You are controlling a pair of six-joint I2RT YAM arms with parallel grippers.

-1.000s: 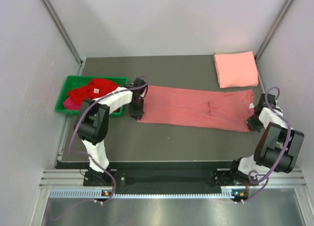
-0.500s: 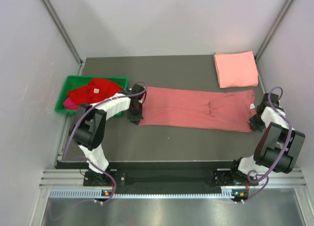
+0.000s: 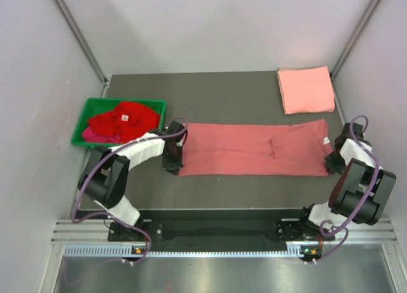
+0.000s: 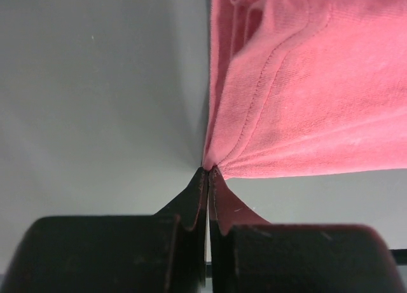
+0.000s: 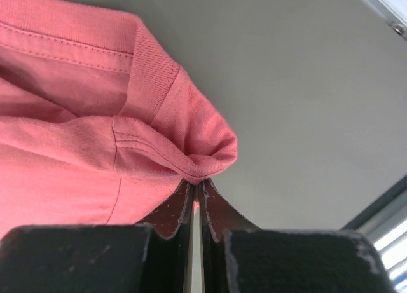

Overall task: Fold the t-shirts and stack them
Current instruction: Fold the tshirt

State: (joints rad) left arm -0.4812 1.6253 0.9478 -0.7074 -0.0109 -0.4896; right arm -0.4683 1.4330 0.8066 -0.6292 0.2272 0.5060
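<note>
The dark table (image 3: 222,96) fills the top view. Across its middle lies the dusty rose-red t-shirt (image 3: 254,150), drawn out into a long flat band between the two grippers. From above, the fingertips of both grippers are hidden under their own wrists, so only the wrist cameras show the grips.

The left gripper (image 3: 173,168) is clamped tight on the band's near corner at its end. In its wrist view the black jaws meet at (image 4: 207,172) with a small pinch of fabric between them. The shirt (image 4: 318,102) fans out ahead and to the right of the tips, and its far part is cut off by the frame edge. Bare table lies to the left.

The right gripper (image 3: 331,168) is likewise closed on the shirt's opposite end. Its tips (image 5: 196,183) bite a rounded fold of cloth beside the ribbed collar. The shirt (image 5: 76,159) spreads ahead and left of the fingers, and it too runs out of frame.

Beyond the right gripper, near the table's far edge, the salmon pink t-shirt (image 3: 305,89) lies folded into a neat rectangle, well apart from the stretched one.

Outward of the left gripper, at the table's edge, sits the green bin (image 3: 86,112), its near corner covered by the left arm. It holds a crumpled bright red t-shirt (image 3: 124,118). The magenta t-shirt (image 3: 89,135) shows only as a sliver beneath the red one.
</note>
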